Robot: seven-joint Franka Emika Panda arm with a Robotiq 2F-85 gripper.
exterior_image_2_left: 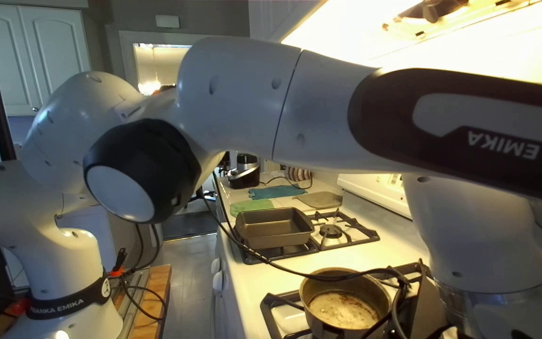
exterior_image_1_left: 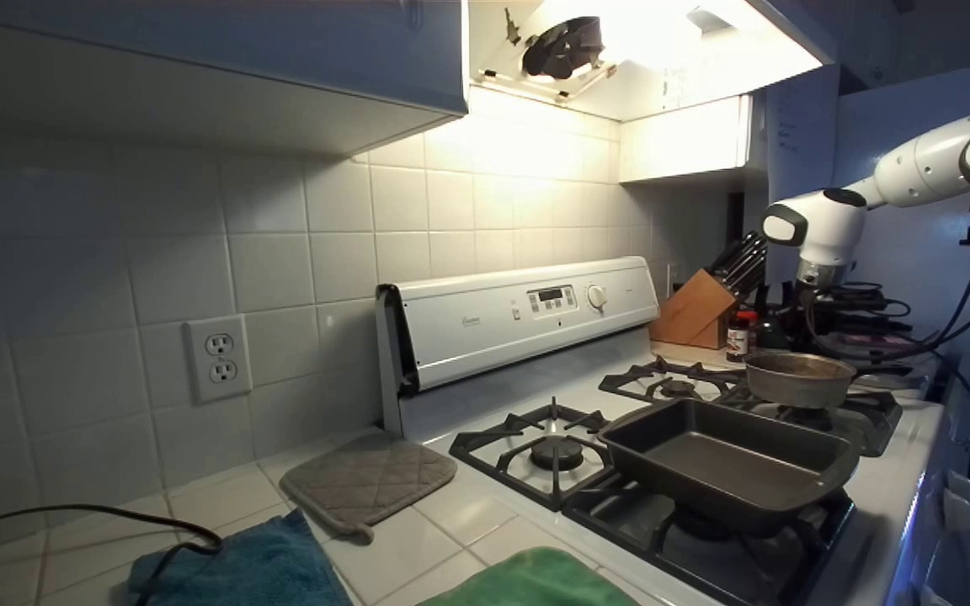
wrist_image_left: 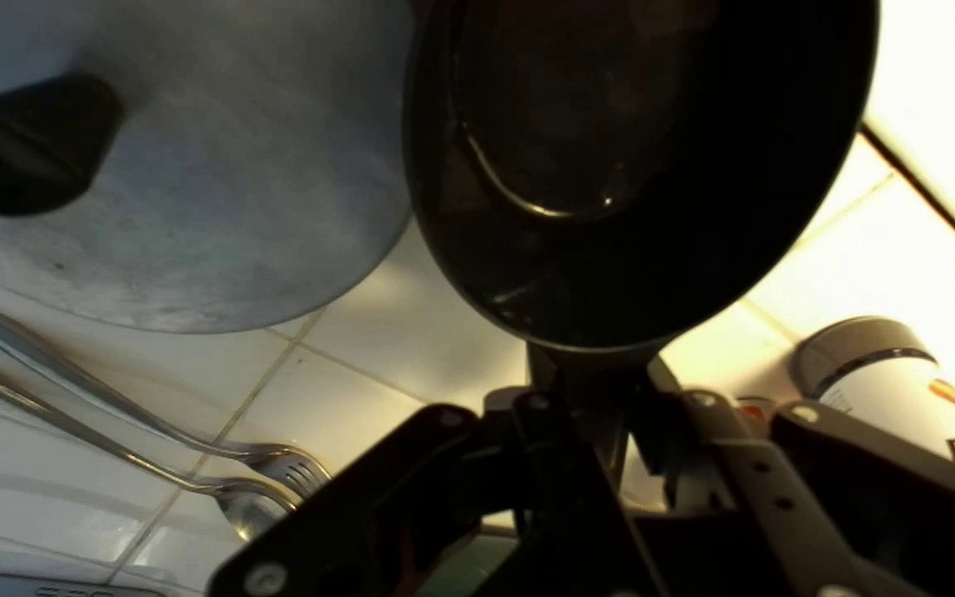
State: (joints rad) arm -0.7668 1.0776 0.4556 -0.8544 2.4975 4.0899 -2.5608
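In the wrist view, the pincer [wrist_image_left: 598, 408] is pinching the handle [wrist_image_left: 587, 369] of the dark pan [wrist_image_left: 635, 265], which extends straight ahead of it along the handle's long axis, above the tiled counter [wrist_image_left: 419, 327] before us, just beside a gray lid [wrist_image_left: 229, 199].

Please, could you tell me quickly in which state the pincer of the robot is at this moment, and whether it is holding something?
Pincer: closed, holding the dark pan by its handle.
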